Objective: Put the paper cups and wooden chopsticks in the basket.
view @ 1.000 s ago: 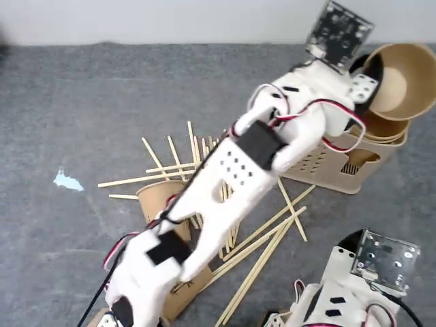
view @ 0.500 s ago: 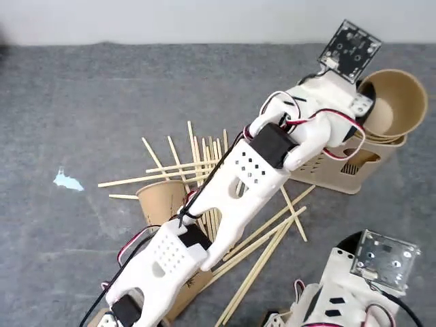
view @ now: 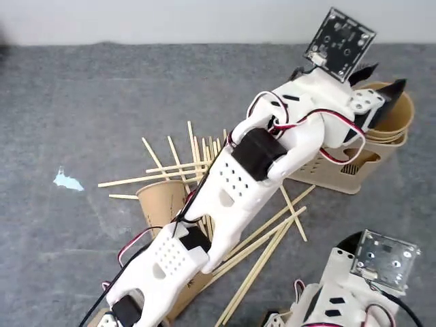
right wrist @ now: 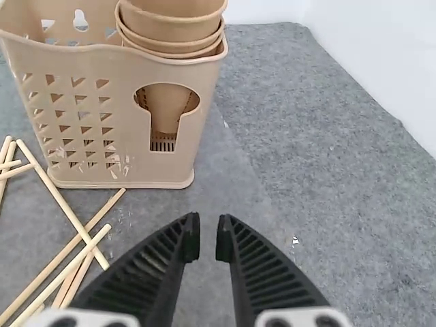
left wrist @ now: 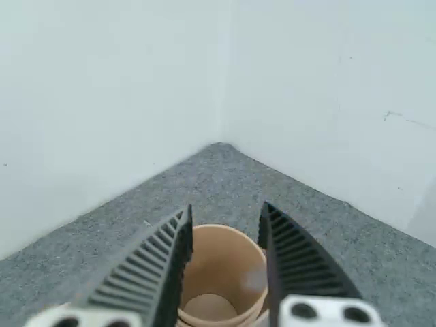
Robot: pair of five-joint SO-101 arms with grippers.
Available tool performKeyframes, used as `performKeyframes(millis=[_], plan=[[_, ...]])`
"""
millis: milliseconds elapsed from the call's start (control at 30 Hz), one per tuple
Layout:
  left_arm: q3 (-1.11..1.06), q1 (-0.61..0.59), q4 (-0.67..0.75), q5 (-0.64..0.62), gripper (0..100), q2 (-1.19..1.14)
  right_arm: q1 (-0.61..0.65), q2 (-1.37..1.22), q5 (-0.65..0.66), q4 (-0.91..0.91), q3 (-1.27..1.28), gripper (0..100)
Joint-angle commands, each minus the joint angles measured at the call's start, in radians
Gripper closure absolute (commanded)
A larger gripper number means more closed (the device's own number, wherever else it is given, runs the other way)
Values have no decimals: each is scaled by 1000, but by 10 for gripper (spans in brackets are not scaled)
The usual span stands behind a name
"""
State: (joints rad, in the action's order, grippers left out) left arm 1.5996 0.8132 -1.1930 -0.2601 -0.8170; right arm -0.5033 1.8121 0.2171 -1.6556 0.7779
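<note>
A tan plastic basket (view: 327, 170) (right wrist: 102, 109) stands at the far right with a stack of paper cups (view: 394, 122) (right wrist: 170, 27) (left wrist: 221, 272) nested in it. My left gripper (view: 383, 80) (left wrist: 225, 225) hangs open just above that stack, its jaws to either side of the top cup's rim and holding nothing. Another paper cup (view: 160, 201) lies on the mat beside the left arm, and a further one (view: 187, 289) shows under the arm near the front. Wooden chopsticks (view: 136, 180) (right wrist: 61, 204) lie scattered between cup and basket. My right gripper (right wrist: 204, 238) is shut and well above the mat in front of the basket.
A grey mat (view: 102, 102) covers the table, with a white wall behind. A small blue scrap (view: 67, 180) lies at the left. The right arm's body (view: 354, 286) sits at the front right corner. Open mat lies to the left and behind.
The left gripper brought a tilted cup down onto the stack in the basket, then opened and let it go. The right arm has kept still.
</note>
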Motion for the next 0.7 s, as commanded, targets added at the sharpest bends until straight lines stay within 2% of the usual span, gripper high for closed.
performKeyframes(millis=[0,167,267,433,667], plan=[[71,-5,-15,2,842,71,-4,1,3,-5,0,941],[74,-8,-44,8,844,181,-4,1,3,-5,0,941],[73,-8,-80,77,845,252,-4,1,3,-5,0,941],[73,-17,-198,170,845,358,-4,1,3,-5,0,941],[74,-143,-413,176,840,497,-4,1,3,-5,0,941]])
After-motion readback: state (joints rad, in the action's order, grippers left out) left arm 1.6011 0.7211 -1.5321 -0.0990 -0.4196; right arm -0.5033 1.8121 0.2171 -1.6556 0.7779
